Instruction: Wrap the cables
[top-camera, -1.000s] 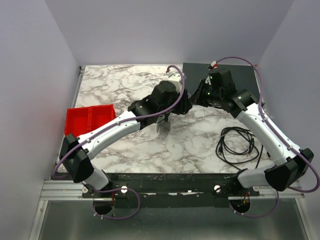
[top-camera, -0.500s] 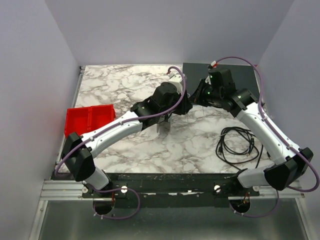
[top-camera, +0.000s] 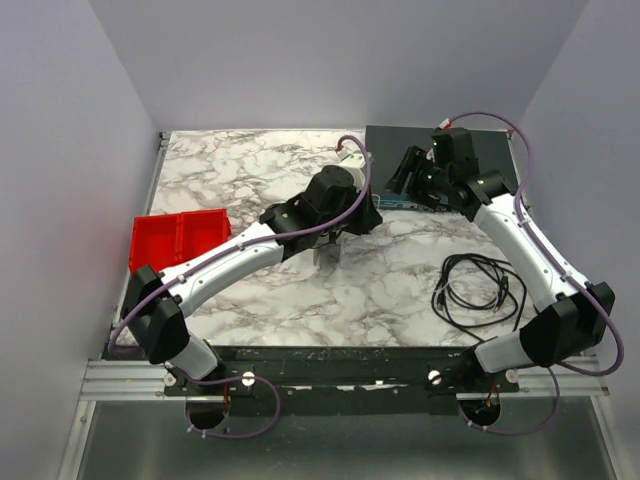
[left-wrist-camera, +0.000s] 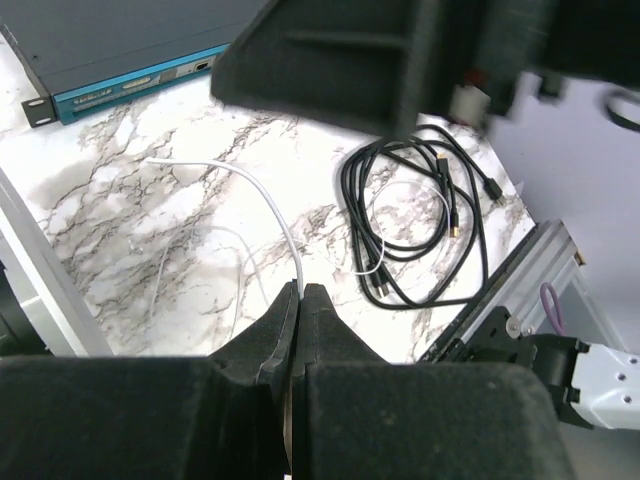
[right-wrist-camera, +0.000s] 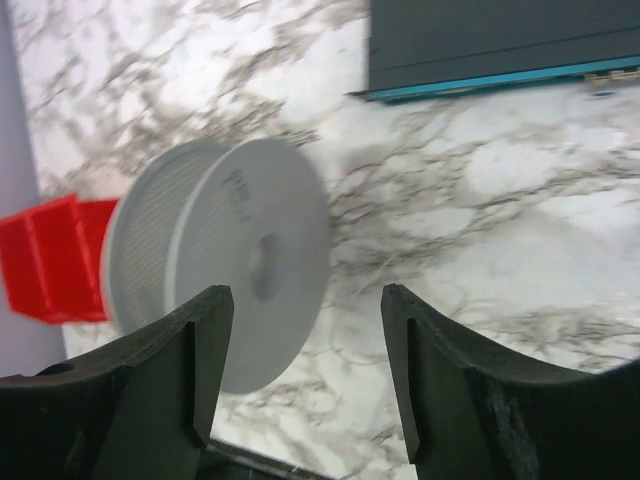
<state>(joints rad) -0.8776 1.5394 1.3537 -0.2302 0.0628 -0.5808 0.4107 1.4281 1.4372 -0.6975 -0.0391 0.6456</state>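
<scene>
While the left gripper has its jaws pinched closed on the thin white cable, that cable runs from the fingertips toward 11 o'clock in the left wrist view and makes a loose curve in the air above the white marble table.

The right gripper hangs with its jaws wide apart and nothing between them. It faces the white plastic spool, which stands on edge at 9 o'clock in the right wrist view.

You are probably about to wind the white cable, so:
- Bring the open jaws squarely around the white cable before closing.
- Feed the cable with gentle, even tension so the slack does not kink.
- Steer the slack away from the coiled black cable, which rests at 4 o'clock on the table.

A red plastic bin sits at 9 o'clock, and a flat dark box with a teal front edge at 1 o'clock.

The spool face carries raised lettering, but it is too blurred to read. Small white print on the teal edge is too small to read. No brand can be made out.
</scene>
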